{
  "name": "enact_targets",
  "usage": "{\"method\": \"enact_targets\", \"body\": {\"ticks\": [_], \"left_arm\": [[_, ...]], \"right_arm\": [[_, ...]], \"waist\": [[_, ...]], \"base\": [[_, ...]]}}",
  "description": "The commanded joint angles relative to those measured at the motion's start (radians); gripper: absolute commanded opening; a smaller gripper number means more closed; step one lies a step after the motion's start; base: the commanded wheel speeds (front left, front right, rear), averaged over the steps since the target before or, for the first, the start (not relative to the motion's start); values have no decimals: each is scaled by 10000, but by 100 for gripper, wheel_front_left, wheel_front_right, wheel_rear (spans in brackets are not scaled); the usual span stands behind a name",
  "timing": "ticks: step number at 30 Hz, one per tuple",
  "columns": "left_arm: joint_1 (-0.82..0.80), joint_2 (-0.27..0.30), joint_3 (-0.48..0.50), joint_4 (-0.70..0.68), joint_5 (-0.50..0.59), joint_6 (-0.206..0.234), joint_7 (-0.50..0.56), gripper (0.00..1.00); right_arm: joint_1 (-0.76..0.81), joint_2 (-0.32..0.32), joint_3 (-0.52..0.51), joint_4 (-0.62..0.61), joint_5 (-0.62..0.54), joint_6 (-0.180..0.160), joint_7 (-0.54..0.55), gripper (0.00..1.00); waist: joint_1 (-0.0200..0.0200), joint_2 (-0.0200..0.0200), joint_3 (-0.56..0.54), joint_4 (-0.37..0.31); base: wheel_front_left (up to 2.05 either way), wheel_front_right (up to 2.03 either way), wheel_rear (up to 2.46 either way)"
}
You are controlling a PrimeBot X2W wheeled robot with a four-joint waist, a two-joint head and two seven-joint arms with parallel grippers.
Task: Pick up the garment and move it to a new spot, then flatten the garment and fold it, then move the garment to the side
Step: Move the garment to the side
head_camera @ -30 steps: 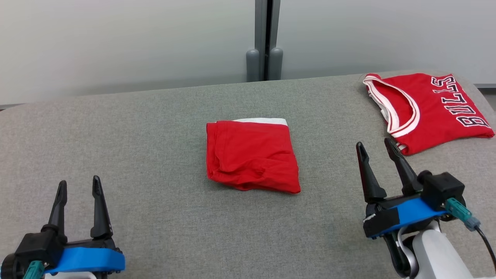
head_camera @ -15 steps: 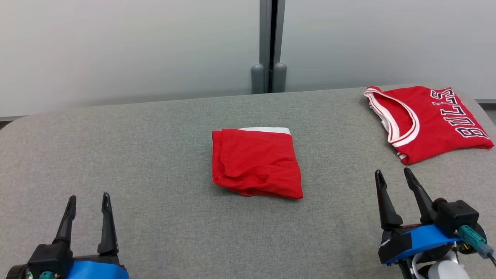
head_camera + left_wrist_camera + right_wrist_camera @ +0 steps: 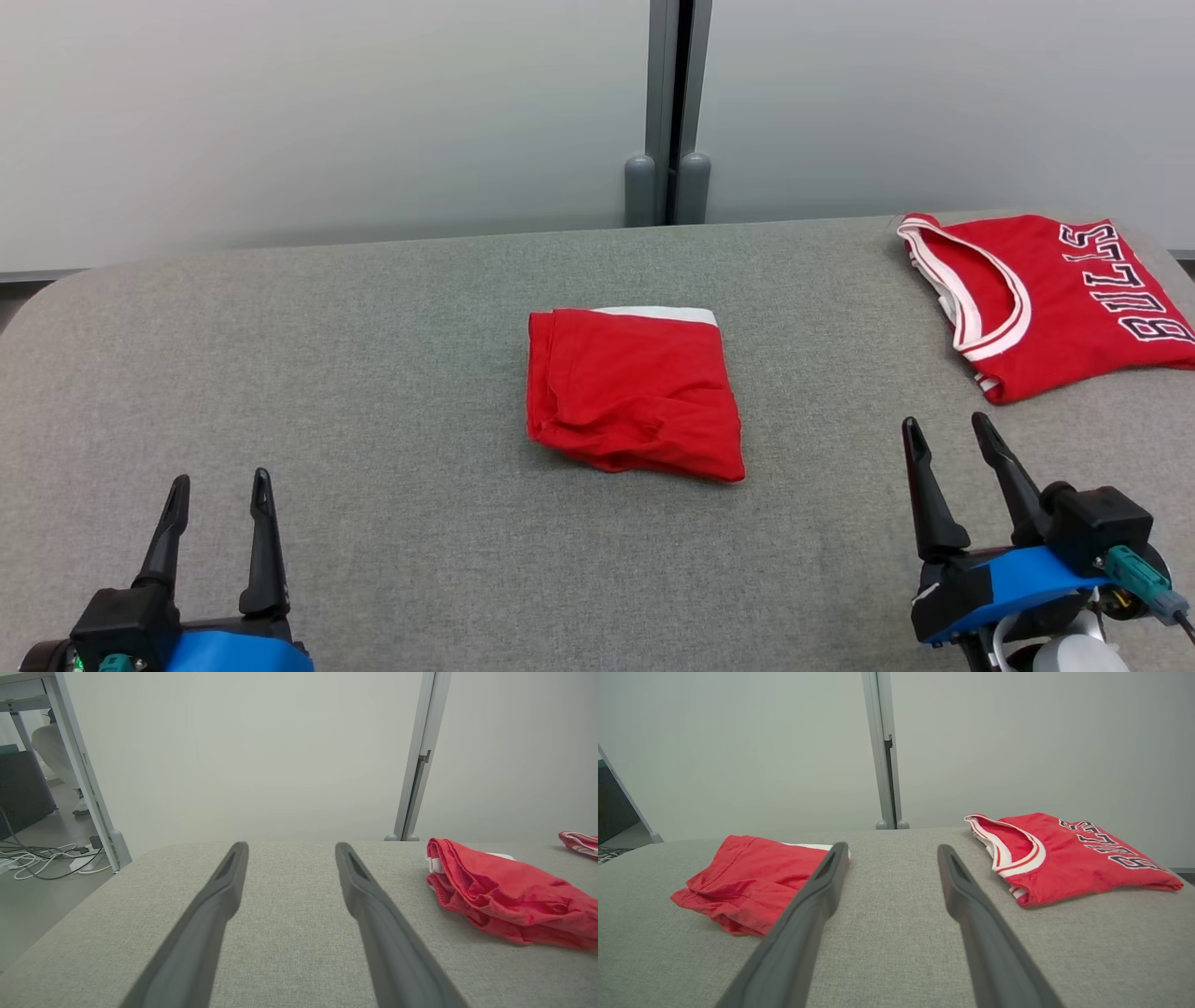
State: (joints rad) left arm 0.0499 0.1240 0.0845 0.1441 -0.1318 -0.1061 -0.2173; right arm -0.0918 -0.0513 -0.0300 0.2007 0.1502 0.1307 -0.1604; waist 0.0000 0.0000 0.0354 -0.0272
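The folded red garment point(image 3: 635, 392) lies at the centre of the grey padded table point(image 3: 373, 373), with a white edge showing along its far side. The left gripper point(image 3: 220, 478) — jaws spread wide, nothing between them — is positioned over the near part of the table, well to the left of the garment. The right gripper point(image 3: 945, 422) — likewise spread wide and empty — is positioned to the right of the garment, apart from it. A red jersey point(image 3: 1046, 308) with white trim and dark lettering lies folded at the table's far right corner, beyond the right gripper's fingertips.
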Motion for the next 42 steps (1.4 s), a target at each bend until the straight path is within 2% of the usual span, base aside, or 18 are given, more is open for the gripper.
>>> {"method": "enact_targets", "body": {"ticks": [1,11,20,30,42], "left_arm": [[65,59,-28,3,-28,35,-2,100],[-116,104,-85,-18,-157,90,-4,100],[-559,141,-235,115,-235,65,-129,100],[-1255,-58,-628,523,-430,-7,-324,100],[-1880,-194,-921,1130,-583,-92,-481,100]], "right_arm": [[147,8,21,0,9,1,-12,100],[-207,9,39,156,94,1,53,100],[-2226,2,560,1032,-242,1,232,100],[-4529,2,695,3392,-836,1,521,100],[-5566,-7,98,6841,-1329,1,278,100]], "waist": [[0,0,-7,4],[0,0,173,61],[0,0,662,304],[0,0,1503,1192],[0,0,2131,2014]], "base": [[0,0,0],[0,0,0],[0,0,0],[0,0,0],[0,0,0]]}}
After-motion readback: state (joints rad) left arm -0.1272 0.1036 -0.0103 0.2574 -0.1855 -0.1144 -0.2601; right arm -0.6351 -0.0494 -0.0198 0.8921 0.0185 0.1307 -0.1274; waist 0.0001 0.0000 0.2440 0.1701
